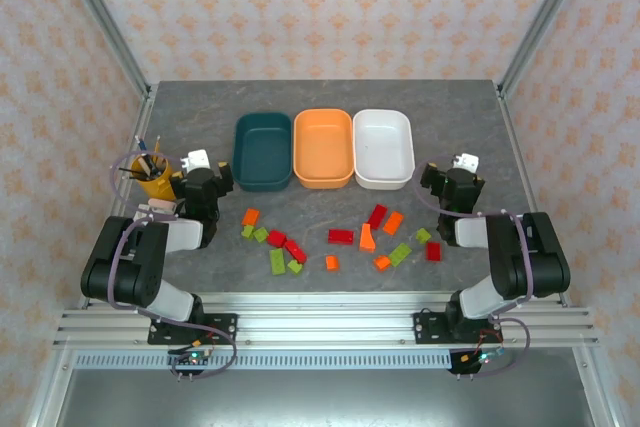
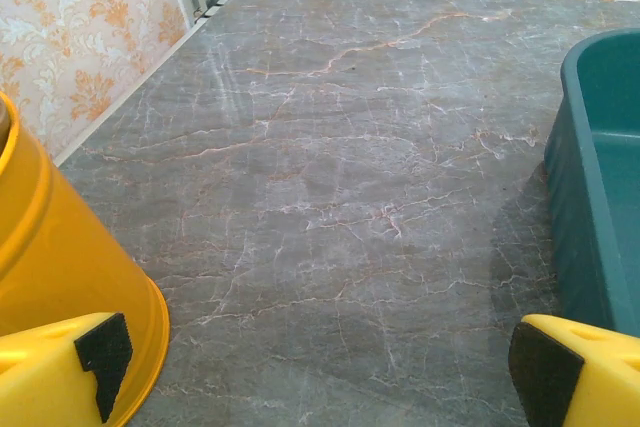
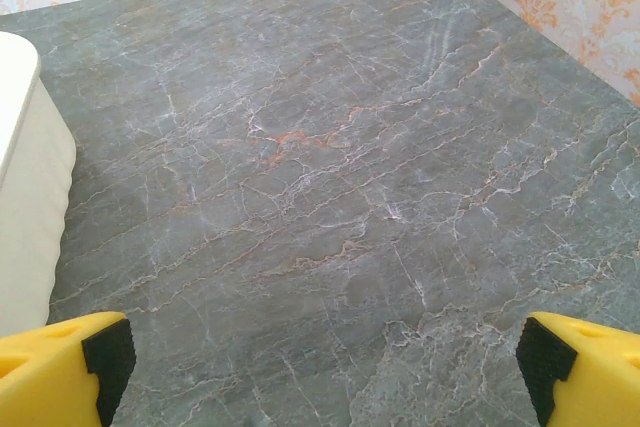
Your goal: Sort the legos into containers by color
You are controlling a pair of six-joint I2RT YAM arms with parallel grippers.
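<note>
Several legos in red (image 1: 340, 236), orange (image 1: 366, 237) and lime green (image 1: 277, 261) lie scattered across the near middle of the table. Behind them three containers stand in a row, all with nothing in them: dark teal (image 1: 263, 151), orange (image 1: 323, 147) and white (image 1: 383, 147). My left gripper (image 1: 205, 182) rests folded back at the left, open, its fingers wide over bare tabletop (image 2: 325, 362) with the teal tub's wall (image 2: 590, 197) to its right. At the right my right gripper (image 1: 452, 185) is open too, over bare table (image 3: 325, 357), the white tub's side (image 3: 25, 197) on its left.
A yellow cup of pencils (image 1: 152, 175) stands just left of the left gripper, close to its left finger (image 2: 60, 287). Metal frame posts and patterned walls bound the grey marble table (image 1: 330, 102). Bare tabletop lies behind the tubs and right of the white one.
</note>
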